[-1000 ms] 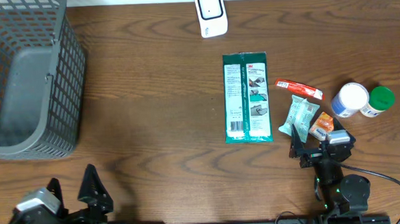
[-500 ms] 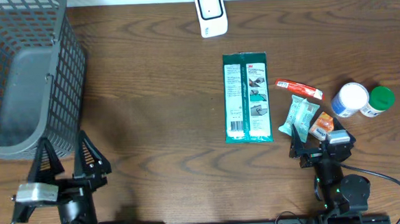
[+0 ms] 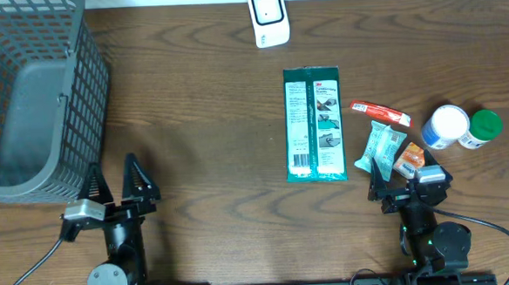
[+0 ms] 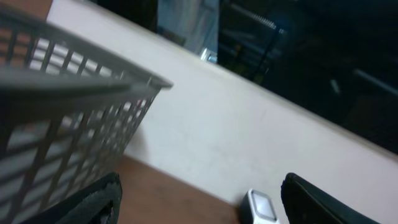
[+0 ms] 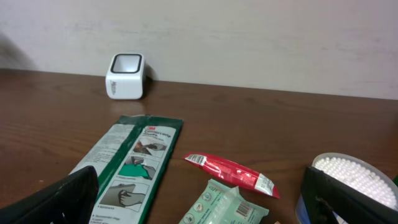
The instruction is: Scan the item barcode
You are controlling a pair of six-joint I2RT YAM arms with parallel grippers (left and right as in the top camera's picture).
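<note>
The white barcode scanner (image 3: 268, 17) stands at the table's far edge, also seen as the scanner (image 5: 127, 76) and the scanner (image 4: 261, 210). A long green package (image 3: 315, 124) lies flat mid-table, with a barcode label on it. My right gripper (image 3: 402, 173) stands open at the front right with nothing between its fingers. Just ahead of it lies a pale green packet (image 5: 227, 206), with a red sachet (image 5: 230, 174) beyond it. My left gripper (image 3: 117, 180) is open and empty at the front left, facing the back wall.
A grey mesh basket (image 3: 34, 93) fills the far left, close ahead of the left gripper. A small orange packet (image 3: 408, 161), a tub of white cotton swabs and a green-capped bottle (image 3: 483, 128) cluster at the right edge. A pale wall rises behind the table.
The left arm has swung down from the front-left corner and moved right and forward, now standing near the basket's front corner. The right arm and the items have not moved.
</note>
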